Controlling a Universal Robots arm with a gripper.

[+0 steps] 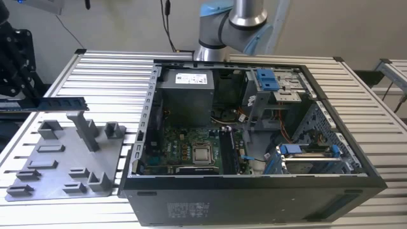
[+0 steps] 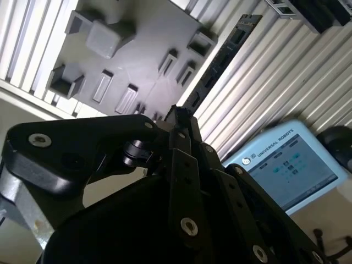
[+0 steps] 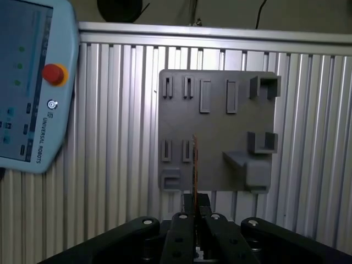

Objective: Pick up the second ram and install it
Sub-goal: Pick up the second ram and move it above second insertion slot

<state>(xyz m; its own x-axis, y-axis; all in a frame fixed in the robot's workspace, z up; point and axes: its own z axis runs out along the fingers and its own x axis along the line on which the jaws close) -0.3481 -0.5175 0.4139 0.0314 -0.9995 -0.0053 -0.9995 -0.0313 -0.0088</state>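
We see the fingers (image 3: pixel 202 207) of the gripper (image 3: pixel 194 202) pinching the second ram (image 3: pixel 194 165), a thin strip seen edge-on in the first wrist view. At the exterior view's left it is a flat, narrow bluish-green card, held level above the grey tray (image 1: pixel 64 162).

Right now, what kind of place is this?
Likely a robotics lab bench for computer assembly: an open computer case lies on a slatted metal table, a grey parts holder sits beside it, and the gripper holds a memory stick.
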